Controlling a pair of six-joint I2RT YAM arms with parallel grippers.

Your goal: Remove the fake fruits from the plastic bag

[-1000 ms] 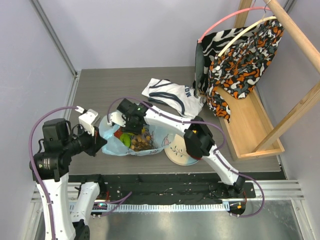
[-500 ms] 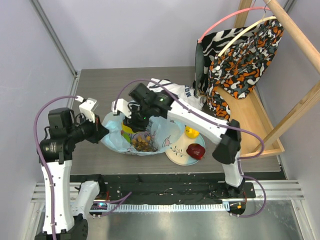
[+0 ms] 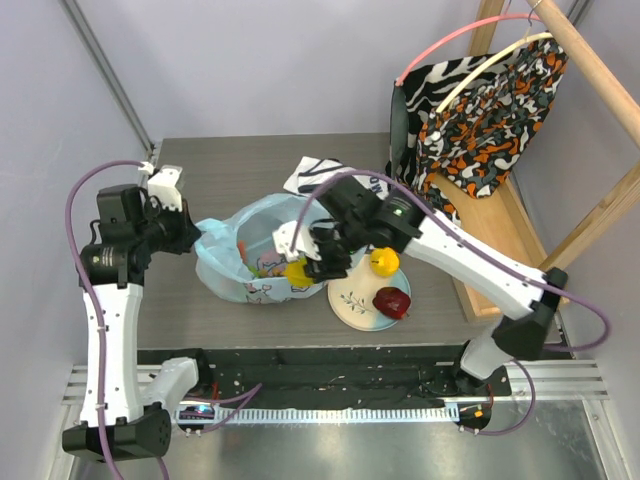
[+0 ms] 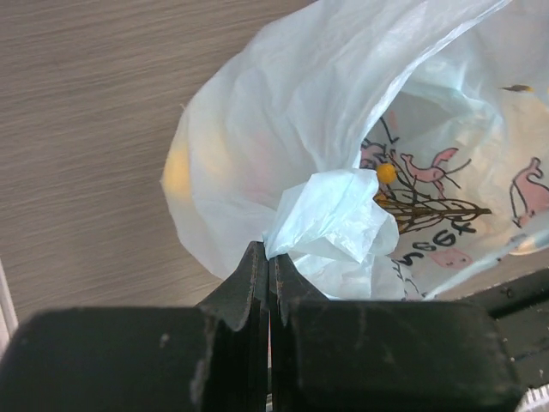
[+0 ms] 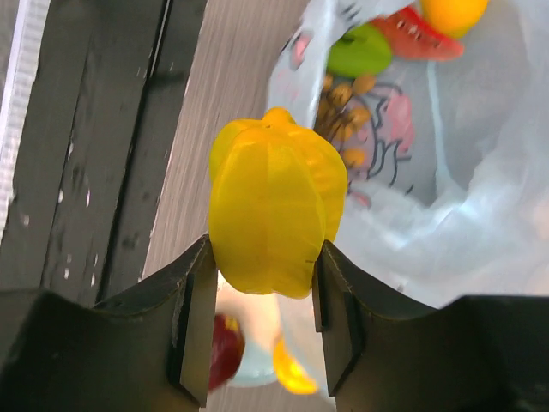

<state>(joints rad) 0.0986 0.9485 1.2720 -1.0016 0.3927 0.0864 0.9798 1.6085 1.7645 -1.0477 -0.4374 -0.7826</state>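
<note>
The light-blue plastic bag (image 3: 245, 262) lies left of centre, its mouth pulled up. My left gripper (image 3: 188, 236) is shut on a bunched edge of the plastic bag (image 4: 330, 219), with the jaws pressed together. Above the bag's front edge, my right gripper (image 3: 303, 266) is shut on a yellow ribbed fruit (image 5: 274, 215). A green piece (image 5: 360, 51), a watermelon slice (image 5: 418, 34), an orange piece (image 5: 452, 12) and a brownish grape bunch (image 5: 347, 120) lie inside the bag. A yellow fruit (image 3: 382, 263) and a red apple (image 3: 391, 301) rest on the plate (image 3: 352, 298).
A white shirt with dark lettering (image 3: 345, 185) lies behind the bag. A wooden rack (image 3: 505, 250) with patterned clothes on hangers (image 3: 470, 110) fills the right side. A dark rail (image 3: 330, 385) runs along the near table edge.
My right gripper has come out of the bag toward the plate with the yellow fruit. My left gripper has drawn the bag's edge toward the back.
</note>
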